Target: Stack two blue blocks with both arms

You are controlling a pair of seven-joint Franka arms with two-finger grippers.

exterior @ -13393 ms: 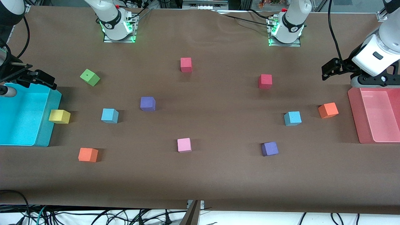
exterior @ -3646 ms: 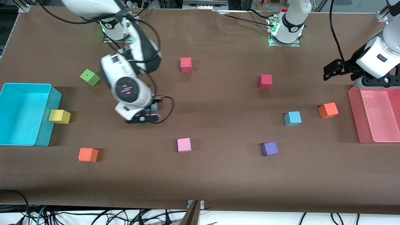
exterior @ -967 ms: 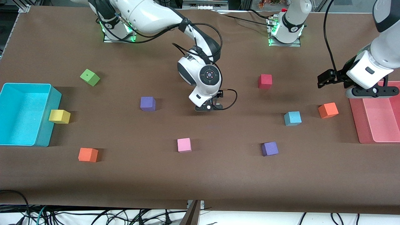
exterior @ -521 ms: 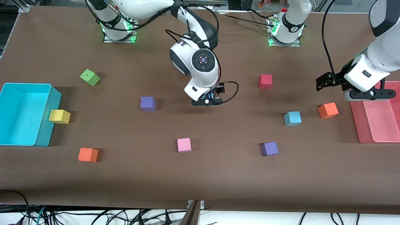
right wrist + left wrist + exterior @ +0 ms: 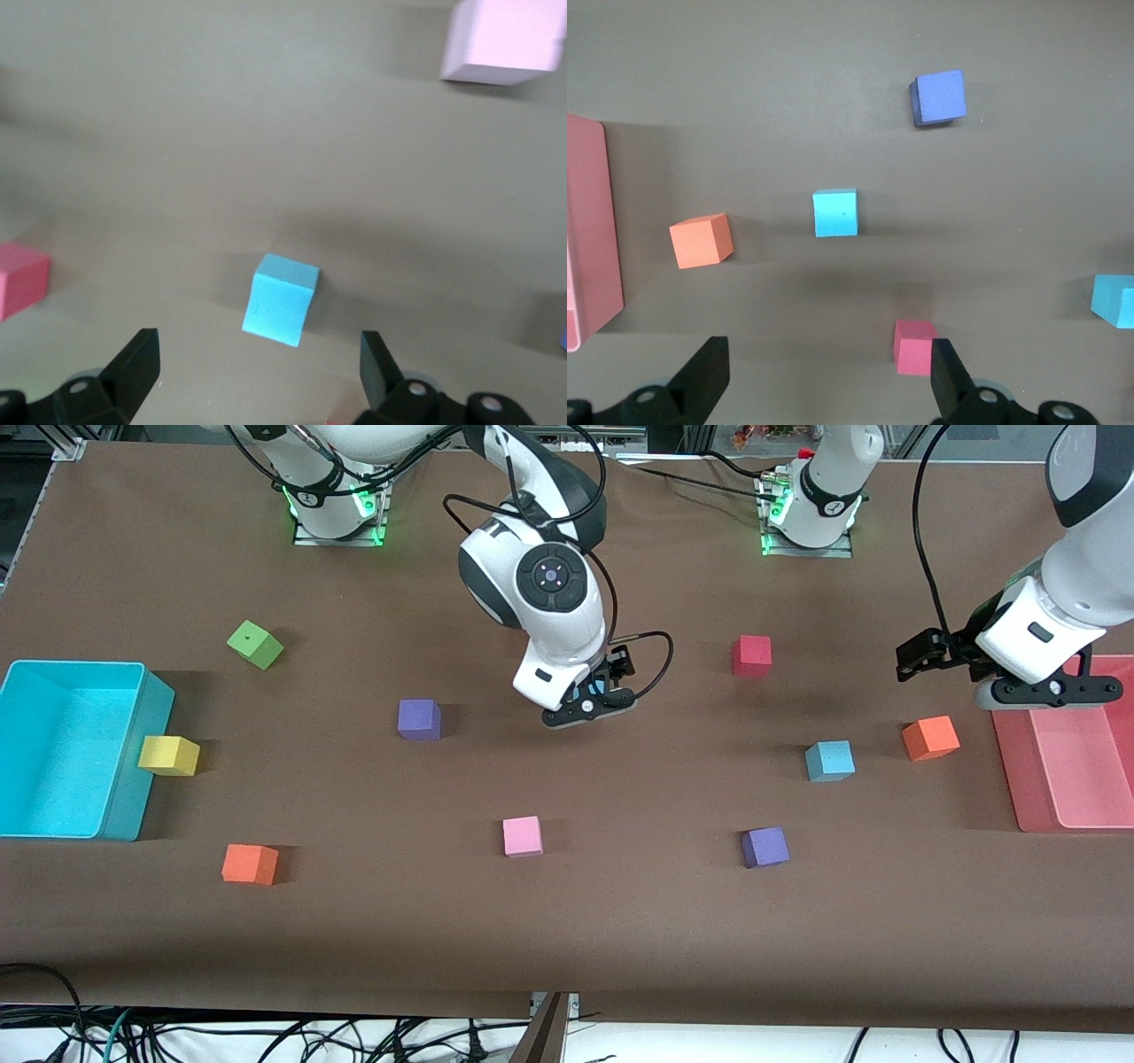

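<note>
Robot lab: bolted arm bases point(image 5: 335, 509)

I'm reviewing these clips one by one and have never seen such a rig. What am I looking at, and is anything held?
Two white jointed robot arms work at a brown table. The wide picture comes from a high camera facing them; the other two from cameras on each wrist, looking down past that arm's black jaws. Small coloured foam cubes lie scattered, with a cyan bin and a pink bin at the table's ends. The right arm hangs over mid-table, jaws open, above one light-blue foam cube lying on the table. The left arm hovers by the pink bin, jaws open, the other light-blue foam cube nearby. Nothing is held.
</note>
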